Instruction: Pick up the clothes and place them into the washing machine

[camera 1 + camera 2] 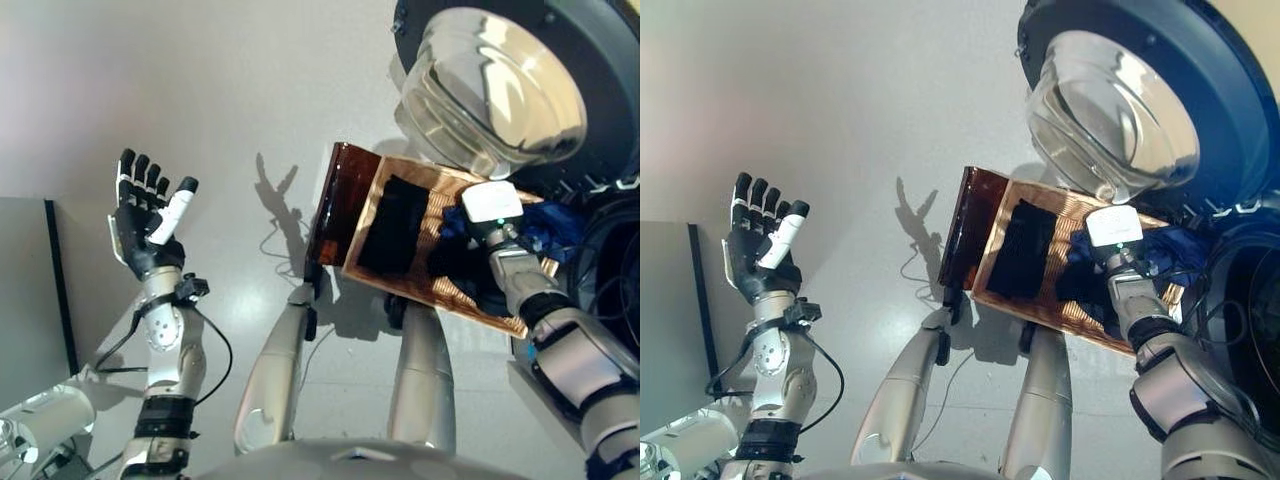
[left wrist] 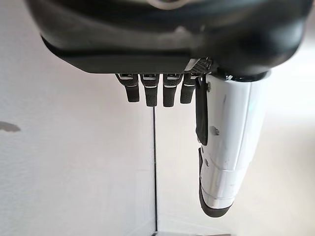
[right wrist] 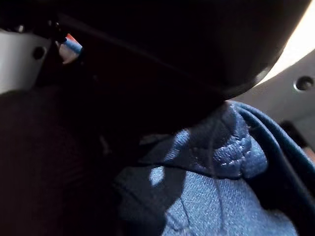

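Note:
Blue clothes [image 1: 548,222] lie heaped in an amber basket [image 1: 347,190] that stands below the washing machine's open glass door [image 1: 500,95]. A dark piece of cloth [image 1: 392,225] lies in the basket beside them. My right hand [image 1: 490,212] reaches down into the basket onto the blue clothes [image 3: 216,196], and its fingers are buried in the cloth. Far off to the left, my left hand [image 1: 145,225] is raised over the floor, open, fingers [image 2: 152,91] straight and nothing in it.
The washing machine's dark drum opening [image 1: 612,270] shows at the right edge, just past the basket. A grey cabinet [image 1: 25,300] with a dark edge stands at the left. Pale floor [image 1: 250,100] lies between my left hand and the basket.

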You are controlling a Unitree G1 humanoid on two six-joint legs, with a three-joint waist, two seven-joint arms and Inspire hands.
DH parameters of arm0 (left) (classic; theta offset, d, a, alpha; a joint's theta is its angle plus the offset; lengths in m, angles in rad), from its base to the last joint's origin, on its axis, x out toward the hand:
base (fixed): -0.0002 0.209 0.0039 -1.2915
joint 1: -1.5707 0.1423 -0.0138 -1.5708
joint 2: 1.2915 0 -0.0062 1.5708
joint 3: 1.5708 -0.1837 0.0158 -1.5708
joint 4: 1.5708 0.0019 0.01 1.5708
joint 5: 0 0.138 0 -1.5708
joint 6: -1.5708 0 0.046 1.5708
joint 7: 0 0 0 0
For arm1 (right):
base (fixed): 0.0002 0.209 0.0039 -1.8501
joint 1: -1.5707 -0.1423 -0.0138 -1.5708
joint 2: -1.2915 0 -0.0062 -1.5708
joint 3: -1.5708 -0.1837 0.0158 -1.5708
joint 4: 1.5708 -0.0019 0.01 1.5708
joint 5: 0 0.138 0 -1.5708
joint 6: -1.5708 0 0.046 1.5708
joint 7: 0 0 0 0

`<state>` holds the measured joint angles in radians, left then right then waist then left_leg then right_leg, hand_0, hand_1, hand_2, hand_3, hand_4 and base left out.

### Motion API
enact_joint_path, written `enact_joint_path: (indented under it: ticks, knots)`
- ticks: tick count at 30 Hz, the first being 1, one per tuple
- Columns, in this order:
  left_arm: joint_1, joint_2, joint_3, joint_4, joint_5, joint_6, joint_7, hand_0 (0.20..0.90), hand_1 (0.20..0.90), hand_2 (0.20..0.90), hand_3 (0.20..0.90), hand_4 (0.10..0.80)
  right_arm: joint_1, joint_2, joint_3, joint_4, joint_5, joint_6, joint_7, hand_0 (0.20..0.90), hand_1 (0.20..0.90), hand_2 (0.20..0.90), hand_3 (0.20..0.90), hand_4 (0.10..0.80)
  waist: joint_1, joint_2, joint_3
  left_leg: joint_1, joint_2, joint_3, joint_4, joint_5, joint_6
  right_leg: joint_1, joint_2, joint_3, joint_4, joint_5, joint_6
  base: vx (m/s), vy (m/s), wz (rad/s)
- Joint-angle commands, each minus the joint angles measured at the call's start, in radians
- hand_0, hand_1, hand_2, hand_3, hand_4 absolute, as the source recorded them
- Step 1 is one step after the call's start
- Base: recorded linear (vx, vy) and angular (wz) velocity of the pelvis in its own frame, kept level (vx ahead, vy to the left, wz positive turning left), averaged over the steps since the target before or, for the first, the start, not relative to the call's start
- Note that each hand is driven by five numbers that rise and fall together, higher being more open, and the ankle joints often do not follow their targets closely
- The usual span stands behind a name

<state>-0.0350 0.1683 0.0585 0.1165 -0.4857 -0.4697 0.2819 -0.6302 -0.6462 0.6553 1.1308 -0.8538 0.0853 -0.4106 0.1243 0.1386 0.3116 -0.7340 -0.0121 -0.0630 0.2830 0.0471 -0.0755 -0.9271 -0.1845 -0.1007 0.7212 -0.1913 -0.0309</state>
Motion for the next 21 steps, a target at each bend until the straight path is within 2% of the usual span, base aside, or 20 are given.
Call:
enact_joint_path:
  ticks: [1,7,8,9,12,14,15,17,19,20,21]
  knots:
    - [-0.007,0.029,0.096,-0.054,0.006,-0.115,0.019,0.9,0.9,0.9,0.9,0.8,0.038,-0.017,-0.031,-0.006,0.079,-0.009,-0.02,0.2,0.2,0.2,0.2,0.3,-0.027,0.02,-0.004,0.002,-0.001,0.005,-0.065,0.01,0.022,0.143,0.015,-0.011,-0.211,0.075,0.063,0.088,0.048,-0.04]
    - [0.007,0.02,0.079,-0.035,-0.006,-0.104,0.004,0.9,0.9,0.9,0.9,0.8,0.096,-0.002,-0.18,0.018,0.318,-0.08,-0.058,0.2,0.2,0.2,0.2,0.3,-0.024,0.007,-0.023,0.11,-0.01,0.005,-0.134,0.025,0.032,0.282,0.001,-0.029,-0.336,0.127,0.08,0.097,0.059,-0.04]
    - [0.004,0.027,0.059,-0.028,0.0,-0.095,-0.006,0.9,0.9,0.9,0.9,0.8,0.021,0.011,-0.233,0.08,0.434,-0.085,-0.059,0.2,0.2,0.2,0.2,0.3,-0.003,0.009,-0.042,0.142,-0.014,0.0,-0.15,0.025,0.035,0.331,-0.009,-0.038,-0.374,0.139,0.088,0.114,0.039,0.02]
    - [0.002,0.027,0.061,-0.027,0.0,-0.095,-0.006,0.9,0.9,0.9,0.9,0.8,0.016,0.012,-0.231,0.084,0.436,-0.087,-0.06,0.2,0.2,0.2,0.2,0.3,-0.005,0.011,-0.035,0.147,-0.013,-0.001,-0.151,0.025,0.035,0.337,-0.008,-0.039,-0.377,0.141,0.088,0.133,0.048,-0.06]
    - [0.057,-0.01,0.022,-0.033,-0.013,-0.076,-0.04,0.9,0.9,0.9,0.9,0.8,0.072,0.054,-0.375,0.201,0.639,-0.147,-0.098,0.2,0.2,0.2,0.2,0.3,0.016,0.034,-0.06,0.204,-0.029,-0.003,-0.177,0.02,0.044,0.418,-0.027,-0.047,-0.443,0.167,0.105,0.124,0.087,0.01]
    - [0.06,-0.014,0.018,-0.029,-0.019,-0.077,-0.04,0.9,0.9,0.9,0.9,0.8,0.078,0.064,-0.412,0.201,0.694,-0.157,-0.095,0.2,0.2,0.2,0.2,0.3,0.02,0.036,-0.063,0.22,-0.03,-0.001,-0.185,0.018,0.047,0.438,-0.029,-0.047,-0.461,0.173,0.108,0.093,0.099,0.03]
    - [0.066,-0.005,0.022,-0.02,-0.022,-0.077,-0.04,0.9,0.9,0.9,0.9,0.8,0.099,0.094,-0.516,0.156,0.867,-0.22,-0.108,0.2,0.2,0.2,0.2,0.3,0.011,0.032,-0.077,0.25,-0.035,0.006,-0.195,0.011,0.051,0.467,-0.035,-0.038,-0.49,0.187,0.114,0.1,0.115,-0.02]
    - [0.07,0.0,0.039,-0.012,-0.007,-0.078,-0.027,0.9,0.9,0.9,0.9,0.8,0.148,0.122,-0.611,0.137,1.026,-0.27,-0.091,0.2,0.2,0.2,0.2,0.3,0.001,0.02,-0.086,0.272,-0.038,0.014,-0.205,0.003,0.055,0.491,-0.039,-0.031,-0.512,0.191,0.119,0.107,0.107,-0.08]
    - [0.072,0.0,0.053,-0.006,-0.001,-0.077,-0.019,0.9,0.9,0.9,0.9,0.8,0.185,0.17,-0.665,0.106,1.169,-0.328,-0.064,0.2,0.2,0.2,0.2,0.3,-0.008,0.018,-0.092,0.288,-0.044,0.019,-0.21,-0.002,0.058,0.501,-0.044,-0.025,-0.522,0.197,0.122,0.055,0.068,-0.1]
    - [0.073,0.001,0.053,-0.007,-0.001,-0.077,-0.019,0.9,0.9,0.9,0.9,0.8,0.187,0.171,-0.666,0.105,1.17,-0.328,-0.064,0.2,0.2,0.2,0.2,0.3,-0.007,0.017,-0.092,0.289,-0.044,0.019,-0.21,-0.002,0.058,0.502,-0.044,-0.025,-0.523,0.197,0.122,0.047,0.092,-0.09]
    - [0.076,-0.003,0.073,-0.005,0.007,-0.077,-0.009,0.9,0.9,0.9,0.9,0.8,0.231,0.223,-0.712,0.073,1.28,-0.375,-0.049,0.2,0.2,0.2,0.2,0.3,-0.023,0.014,-0.101,0.3,-0.048,0.029,-0.215,-0.009,0.061,0.507,-0.046,-0.015,-0.533,0.2,0.126,0.019,0.066,-0.08]
